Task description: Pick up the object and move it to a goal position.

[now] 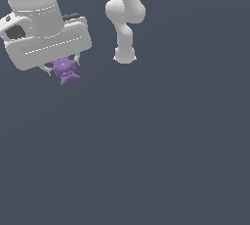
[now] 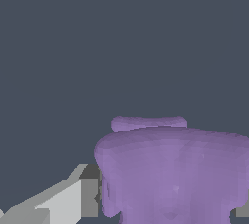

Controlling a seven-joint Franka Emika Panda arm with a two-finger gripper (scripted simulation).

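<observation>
The white gripper (image 1: 63, 68) pinches the purple lumpy figurine (image 1: 65, 70) between its fingers, near the exterior view's upper left, against plain dark grey. In the wrist view the figurine (image 2: 172, 172) touches a grey finger (image 2: 73, 201). No writing is readable.

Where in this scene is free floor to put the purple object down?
Free: the whole floor below and to the exterior view's right of the pincer. Crowded: the upper left corner, where the pincer encloses the purple object, and the arm's base beside it.

Flat, even, shadowless simulator light
</observation>
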